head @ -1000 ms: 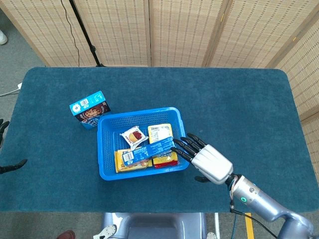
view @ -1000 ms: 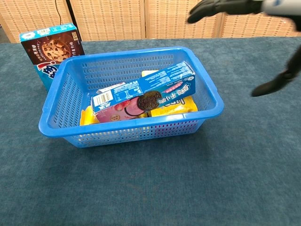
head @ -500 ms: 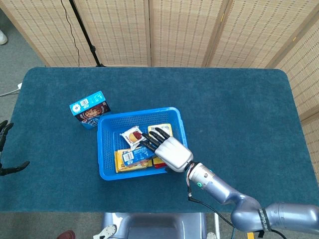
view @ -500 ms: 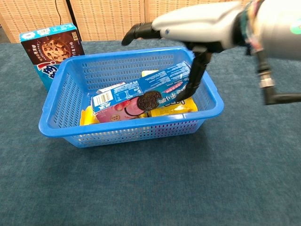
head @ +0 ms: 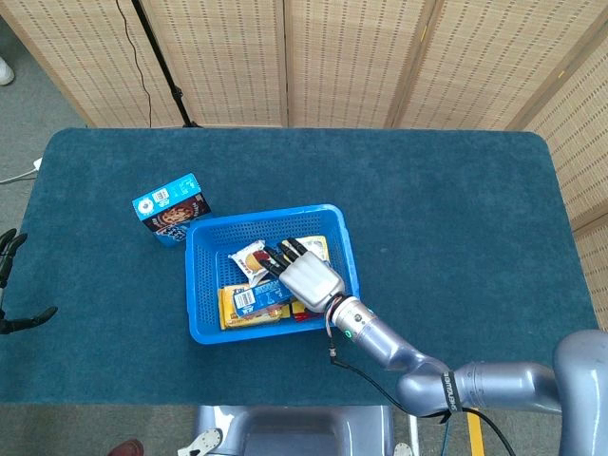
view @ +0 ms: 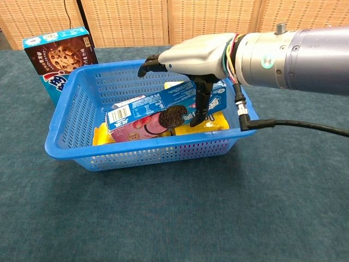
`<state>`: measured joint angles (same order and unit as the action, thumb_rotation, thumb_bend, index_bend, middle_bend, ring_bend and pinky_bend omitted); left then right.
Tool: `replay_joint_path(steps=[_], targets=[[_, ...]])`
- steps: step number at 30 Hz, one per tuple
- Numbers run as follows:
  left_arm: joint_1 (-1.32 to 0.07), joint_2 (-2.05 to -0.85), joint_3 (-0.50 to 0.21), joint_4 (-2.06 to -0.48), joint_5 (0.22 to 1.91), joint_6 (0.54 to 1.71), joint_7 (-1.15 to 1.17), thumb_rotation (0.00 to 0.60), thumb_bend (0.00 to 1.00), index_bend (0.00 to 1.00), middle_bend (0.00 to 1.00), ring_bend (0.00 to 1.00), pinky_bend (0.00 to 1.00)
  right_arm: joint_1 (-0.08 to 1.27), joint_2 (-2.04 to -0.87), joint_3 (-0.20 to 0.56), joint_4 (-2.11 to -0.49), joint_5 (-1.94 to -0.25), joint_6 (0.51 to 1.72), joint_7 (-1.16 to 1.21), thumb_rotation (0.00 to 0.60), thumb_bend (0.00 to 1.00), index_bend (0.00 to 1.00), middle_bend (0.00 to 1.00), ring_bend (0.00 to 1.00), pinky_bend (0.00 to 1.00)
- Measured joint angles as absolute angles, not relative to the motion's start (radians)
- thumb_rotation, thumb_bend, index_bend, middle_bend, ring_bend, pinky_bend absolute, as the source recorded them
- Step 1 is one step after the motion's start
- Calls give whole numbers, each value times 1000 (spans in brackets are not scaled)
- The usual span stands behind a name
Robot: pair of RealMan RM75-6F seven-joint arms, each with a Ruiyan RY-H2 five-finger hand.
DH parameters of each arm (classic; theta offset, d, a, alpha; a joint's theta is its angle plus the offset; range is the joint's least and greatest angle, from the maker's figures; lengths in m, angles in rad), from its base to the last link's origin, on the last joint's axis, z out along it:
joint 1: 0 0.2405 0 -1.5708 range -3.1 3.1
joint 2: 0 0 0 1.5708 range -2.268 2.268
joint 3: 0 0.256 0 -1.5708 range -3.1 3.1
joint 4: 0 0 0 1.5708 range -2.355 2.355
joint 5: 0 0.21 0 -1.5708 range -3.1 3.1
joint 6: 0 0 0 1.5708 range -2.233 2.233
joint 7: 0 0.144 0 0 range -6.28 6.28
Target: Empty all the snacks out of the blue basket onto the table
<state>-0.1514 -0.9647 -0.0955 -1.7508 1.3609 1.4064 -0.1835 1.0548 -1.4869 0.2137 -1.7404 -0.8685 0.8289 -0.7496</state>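
Right hand [view: 188, 60] over blue cookie box [view: 163, 106], inside blue basket [view: 71, 150]

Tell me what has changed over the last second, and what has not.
The right robot hand moved from outside the blue basket's right side to over its middle, and now hangs above the long blue cookie box, one finger down at the box's near side. Whether it grips the box is unclear. The snacks inside, the cookie box on the table and the left robot hand at the table's left edge stayed put.
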Motion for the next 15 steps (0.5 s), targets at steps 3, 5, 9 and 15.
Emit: replay_joint_path(steps=[3, 5, 9, 15], targets=[[-151, -965, -96, -1749, 1363, 1405, -186, 600, 24, 0, 0, 0, 0, 1057, -1509, 208, -1723, -882, 852, -743, 600, 0, 357, 381, 329, 418], [-150, -965, -97, -1748, 1363, 1403, -192, 600, 24, 0, 0, 0, 0, 1053, -1523, 204, -1713, -903, 867, -720, 600, 19, 417, 440, 386, 452], [-149, -964, -99, -1746, 1368, 1403, -202, 600, 24, 0, 0, 0, 0, 1043, -1534, 196, -1698, -967, 890, -680, 600, 153, 486, 497, 441, 493], [-145, -963, -97, -1744, 1383, 1408, -209, 600, 24, 0, 0, 0, 0, 1019, -1516, 188, -1716, -1061, 928, -606, 600, 268, 521, 532, 472, 527]])
